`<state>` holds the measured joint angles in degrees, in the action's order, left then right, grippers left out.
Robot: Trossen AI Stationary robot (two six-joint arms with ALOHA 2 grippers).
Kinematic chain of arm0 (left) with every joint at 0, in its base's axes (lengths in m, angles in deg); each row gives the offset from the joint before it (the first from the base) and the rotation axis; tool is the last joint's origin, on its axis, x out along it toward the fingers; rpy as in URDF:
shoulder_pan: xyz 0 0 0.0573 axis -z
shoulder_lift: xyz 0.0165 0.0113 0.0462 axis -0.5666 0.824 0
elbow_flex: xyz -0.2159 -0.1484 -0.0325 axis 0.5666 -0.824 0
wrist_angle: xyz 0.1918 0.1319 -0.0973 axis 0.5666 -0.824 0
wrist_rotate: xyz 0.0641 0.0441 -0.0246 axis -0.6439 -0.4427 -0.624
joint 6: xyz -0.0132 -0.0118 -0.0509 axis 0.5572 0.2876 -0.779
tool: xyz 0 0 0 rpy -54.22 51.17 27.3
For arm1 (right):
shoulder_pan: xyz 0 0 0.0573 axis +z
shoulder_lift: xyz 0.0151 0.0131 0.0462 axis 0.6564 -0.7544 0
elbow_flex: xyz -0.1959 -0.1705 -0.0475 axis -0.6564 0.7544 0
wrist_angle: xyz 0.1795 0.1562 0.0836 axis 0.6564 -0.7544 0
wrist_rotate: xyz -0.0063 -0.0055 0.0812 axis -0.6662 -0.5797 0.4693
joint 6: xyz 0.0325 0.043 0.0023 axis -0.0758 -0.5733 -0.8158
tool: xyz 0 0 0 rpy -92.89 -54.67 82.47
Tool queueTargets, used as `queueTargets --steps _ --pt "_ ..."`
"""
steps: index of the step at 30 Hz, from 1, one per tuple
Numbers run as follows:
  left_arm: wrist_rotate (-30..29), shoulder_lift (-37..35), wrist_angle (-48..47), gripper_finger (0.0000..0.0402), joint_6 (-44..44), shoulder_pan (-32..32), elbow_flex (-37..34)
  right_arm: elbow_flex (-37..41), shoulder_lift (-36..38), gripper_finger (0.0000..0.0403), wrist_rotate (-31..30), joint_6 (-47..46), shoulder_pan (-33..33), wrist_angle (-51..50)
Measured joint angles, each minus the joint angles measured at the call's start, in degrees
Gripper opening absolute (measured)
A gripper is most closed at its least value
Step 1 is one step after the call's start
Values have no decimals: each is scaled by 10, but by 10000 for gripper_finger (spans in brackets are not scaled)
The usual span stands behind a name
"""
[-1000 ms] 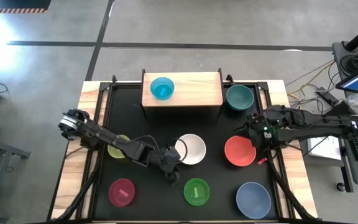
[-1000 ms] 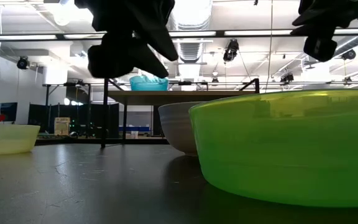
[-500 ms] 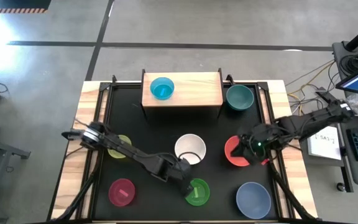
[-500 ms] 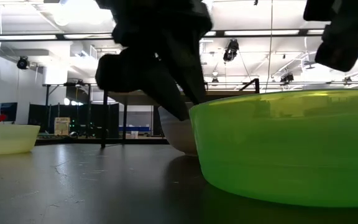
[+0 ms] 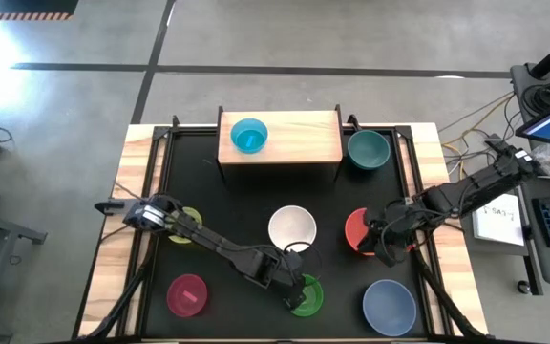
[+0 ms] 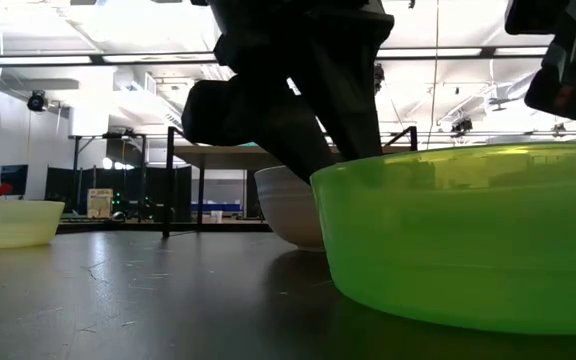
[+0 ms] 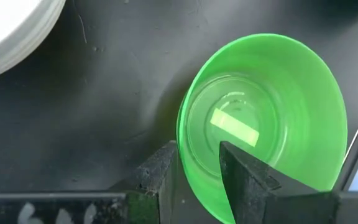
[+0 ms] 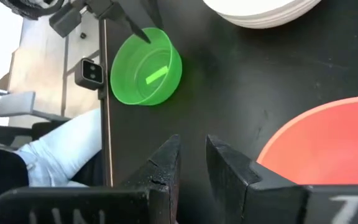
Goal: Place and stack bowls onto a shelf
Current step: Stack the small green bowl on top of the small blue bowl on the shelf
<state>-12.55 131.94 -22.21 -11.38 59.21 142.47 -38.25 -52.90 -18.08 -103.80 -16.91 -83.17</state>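
Done so far: one small blue bowl [image 5: 249, 136] sits on the shelf [image 5: 294, 139]. Nothing is stacked in it yet.
Left to do: seven bowls are not on the shelf. The teal bowl [image 5: 368, 149], white bowl [image 5: 292, 227], red bowl [image 5: 359, 229], periwinkle bowl [image 5: 389, 306], pink bowl [image 5: 187, 294], yellow bowl [image 5: 185, 225] and green bowl [image 5: 306, 295] all sit on the black table [image 5: 222, 205].
How far along: I think the job has only just begun.
Left gripper [image 7: 199, 169]: it is down at the green bowl, at the front of the table. One finger is inside the bowl and one is outside, so the rim is between them. The fingers look a little apart and not squeezed tight yet.
Green bowl: it rests flat on the table, near the white bowl and well apart from the shelf.
Right gripper [image 8: 192, 165]: it hangs just beside the edge of the red bowl, on the side toward the green bowl. Its fingers have a small gap and hold nothing.
Step now: I think the left arm is about to grab the green bowl.
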Motion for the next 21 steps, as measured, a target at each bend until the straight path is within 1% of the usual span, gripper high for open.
queueTargets --steps 10,17,21 --pt "0 0 0 102 19 -5 -6 0 0 66 -16 2 8 2" --pt "0 0 1 101 -17 -5 -39 0 0 66 -16 3 8 2" --pt "-4 0 16 80 -16 -5 -37 0 0 66 -16 3 8 2"
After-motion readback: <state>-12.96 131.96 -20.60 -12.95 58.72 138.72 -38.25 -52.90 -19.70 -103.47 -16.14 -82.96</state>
